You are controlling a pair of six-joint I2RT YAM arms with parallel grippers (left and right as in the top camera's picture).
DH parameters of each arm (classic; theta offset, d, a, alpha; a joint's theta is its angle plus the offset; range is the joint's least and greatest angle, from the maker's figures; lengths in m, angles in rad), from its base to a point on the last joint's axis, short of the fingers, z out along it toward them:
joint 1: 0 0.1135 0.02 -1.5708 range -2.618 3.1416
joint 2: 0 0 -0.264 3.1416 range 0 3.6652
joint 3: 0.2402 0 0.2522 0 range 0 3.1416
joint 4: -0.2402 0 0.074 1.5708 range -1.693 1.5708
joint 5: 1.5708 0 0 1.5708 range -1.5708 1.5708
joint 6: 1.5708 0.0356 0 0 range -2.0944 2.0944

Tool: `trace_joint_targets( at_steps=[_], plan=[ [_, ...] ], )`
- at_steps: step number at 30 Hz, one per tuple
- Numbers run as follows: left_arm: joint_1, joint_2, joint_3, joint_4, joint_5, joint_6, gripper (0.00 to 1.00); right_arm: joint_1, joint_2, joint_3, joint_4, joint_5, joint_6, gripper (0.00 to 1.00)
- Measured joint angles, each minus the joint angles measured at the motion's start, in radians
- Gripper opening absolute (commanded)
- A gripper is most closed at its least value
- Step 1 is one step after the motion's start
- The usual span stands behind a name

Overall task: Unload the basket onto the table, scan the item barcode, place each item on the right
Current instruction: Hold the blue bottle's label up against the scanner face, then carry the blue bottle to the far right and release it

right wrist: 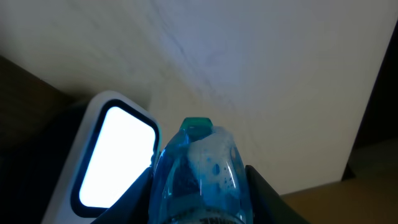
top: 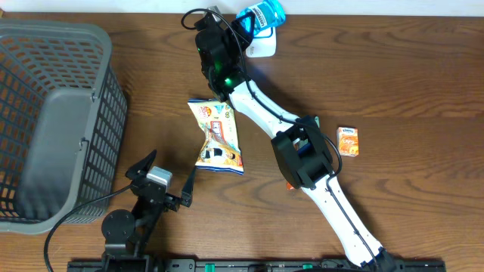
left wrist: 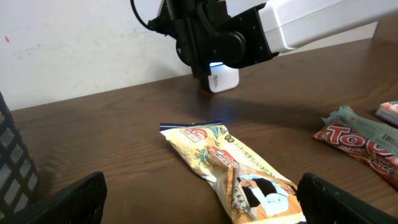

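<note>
Right arm is reaching across to the top middle of the overhead frame, and the right end effector (right wrist: 199, 205) is clamped on the bottle (right wrist: 199, 165), blue with a teal cap. It grips low on the body, so in the wrist view the cap end and upper sides stick out free. I read that as deliberate: nothing of the arm sits between the exposed part and the reader.

The bottle is held up off the desk (top: 393, 75), right next to the scanner (right wrist: 115, 155). In the wrist view the lit window sits just left of the bottle, close, but I can't say if they touch. I also can't see a barcode from any view, so no idea yet if the code faces the window. My guess is we're in the presenting step and a small wrist roll may be needed for a read.

Left end effector (top: 168, 172) sits at the bottom left of the overhead frame, fingers wide apart, holding nothing. It looks parked out of the way, pointed at the snack bag (top: 217, 136) lying flat mid-desk, which I'd guess is queued up next.

Other stuff lies clear of the scanner: a small box (top: 348, 141) right of the arm, a red wrapper (left wrist: 354, 140) at the right edge of the left wrist view, and the basket (top: 106, 98) at far left, probably the drop-off.

Main risk I see is the bottle bumping the scanner.
</note>
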Motion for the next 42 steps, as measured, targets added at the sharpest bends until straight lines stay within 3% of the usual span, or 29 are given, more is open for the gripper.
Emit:
trace_joint_targets(
  at_steps=[7, 12, 21, 27, 33, 42],
  plan=[
    [0.0, 0.0, 0.0, 0.0, 0.0, 0.0, 0.98, -0.02, -0.003, 0.001, -0.049, 0.069, -0.014, 0.16],
    [0.0, 0.0, 0.0, 0.0, 0.0, 0.0, 0.98, -0.087, -0.051, 0.001, -0.224, 0.124, 0.032, 0.17],
    [0.0, 0.0, 0.0, 0.0, 0.0, 0.0, 0.98, -0.377, -0.196, 0.016, -0.729, 0.142, 0.344, 0.18],
    [0.0, 0.0, 0.0, 0.0, 0.0, 0.0, 0.98, -0.583, -0.202, 0.018, -1.04, 0.003, 0.603, 0.17],
    [0.0, 0.0, 0.0, 0.0, 0.0, 0.0, 0.98, -0.756, -0.202, 0.018, -1.202, -0.152, 0.776, 0.1],
    [0.0, 0.0, 0.0, 0.0, 0.0, 0.0, 0.98, -1.038, -0.202, -0.025, -1.319, -0.298, 0.978, 0.15]
  ],
)
